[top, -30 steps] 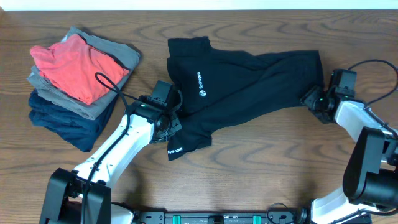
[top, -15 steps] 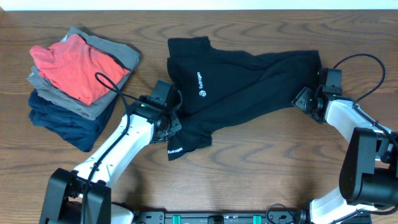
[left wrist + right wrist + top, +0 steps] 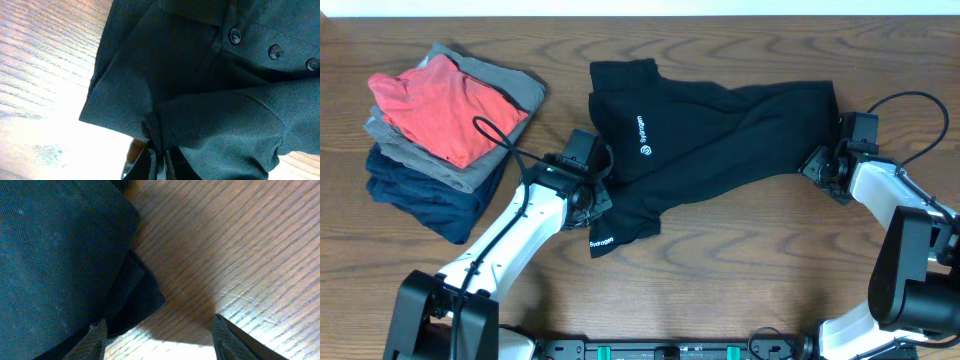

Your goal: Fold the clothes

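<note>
The fingers [image 3: 142, 167] of the left gripper [image 3: 596, 196] are pressed together on a fold of the shirt [image 3: 720, 125] near its sleeve, probably to carry that side over. The right gripper [image 3: 159, 341] holds its fingers [image 3: 97, 339] apart, low at the shirt's other end, one finger just beside the cloth, ready to pinch, I think. The shirt lies crumpled across the middle of the wooden table [image 3: 740, 260]. At the far left, a pile [image 3: 440, 130] of folded garments sits well apart.
</note>
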Controlling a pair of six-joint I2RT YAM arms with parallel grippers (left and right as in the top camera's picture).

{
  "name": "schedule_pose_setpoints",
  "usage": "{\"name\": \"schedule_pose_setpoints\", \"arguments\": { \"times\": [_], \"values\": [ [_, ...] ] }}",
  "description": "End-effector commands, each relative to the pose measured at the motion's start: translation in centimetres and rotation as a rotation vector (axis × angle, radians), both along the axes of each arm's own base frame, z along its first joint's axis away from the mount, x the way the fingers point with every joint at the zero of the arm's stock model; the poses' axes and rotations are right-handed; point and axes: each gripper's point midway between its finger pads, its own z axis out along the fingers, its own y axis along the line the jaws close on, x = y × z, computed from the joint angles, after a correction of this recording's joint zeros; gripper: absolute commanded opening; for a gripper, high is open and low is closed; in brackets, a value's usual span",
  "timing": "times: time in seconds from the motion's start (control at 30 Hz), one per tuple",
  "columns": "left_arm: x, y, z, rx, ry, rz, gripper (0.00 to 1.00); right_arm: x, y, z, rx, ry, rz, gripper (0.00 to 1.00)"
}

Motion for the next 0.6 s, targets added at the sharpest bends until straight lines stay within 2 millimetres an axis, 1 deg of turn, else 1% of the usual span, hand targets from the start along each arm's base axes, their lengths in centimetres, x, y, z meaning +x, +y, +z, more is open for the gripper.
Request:
{"name": "schedule_pose_setpoints", "arguments": {
  "times": [0.0,0.1,0.23,0.37,0.57],
  "values": [
    [0.0,0.4,0.0,0.017,-0.003,-0.003,0.08,-1.6,-0.3,-1.3,-0.01,0.06,0.013,0.64],
    [0.0,0.4,0.0,0.017,-0.004,-0.003,0.08,-1.8,-1.0,-1.3,-0.053,0.07,0.012,0.65],
    [0.0,0.4,0.0,0.017,-0.004,-0.003,0.09,-1.1,-0.8,-1.1,-0.052,0.046,0.032,0.68],
    [0.0,0.4,0.0,0.017,-0.004,-0.003,0.08,-0.3,0.0,-1.0,-0.034,0.017,0.057,0.7],
    [0.0,0.4,0.0,0.016,-0.004,-0.003,0.08,0.8,2.0,-0.7,-0.025,-0.02,0.115,0.71]
  ]
}}
